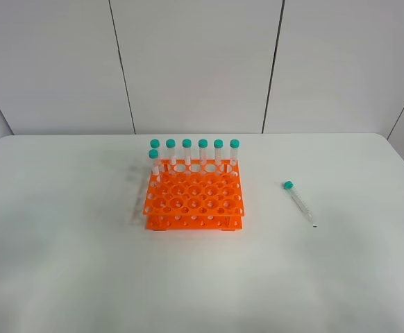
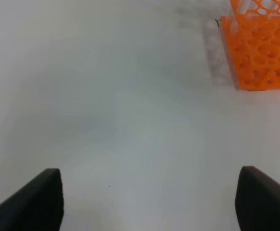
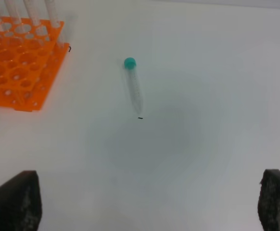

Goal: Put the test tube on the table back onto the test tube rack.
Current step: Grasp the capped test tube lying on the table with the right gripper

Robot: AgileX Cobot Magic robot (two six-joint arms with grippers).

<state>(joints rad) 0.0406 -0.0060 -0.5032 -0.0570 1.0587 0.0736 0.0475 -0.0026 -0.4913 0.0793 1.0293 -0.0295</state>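
The rack [image 1: 194,205] is set at the middle of the worktop [image 1: 63,263] and is the one bulky obstacle. Its far row is filled by six upright capped tubes [image 1: 203,154], with a seventh just in front at the left end; the nearer holes can be reached from above. The loose tube [image 1: 299,201] is laid flat to the right, well apart from the rack, with bare worktop on every side. Bare surface is seen between the wide-spread fingers of the left pincer [image 2: 149,192] and the right pincer [image 3: 152,192].
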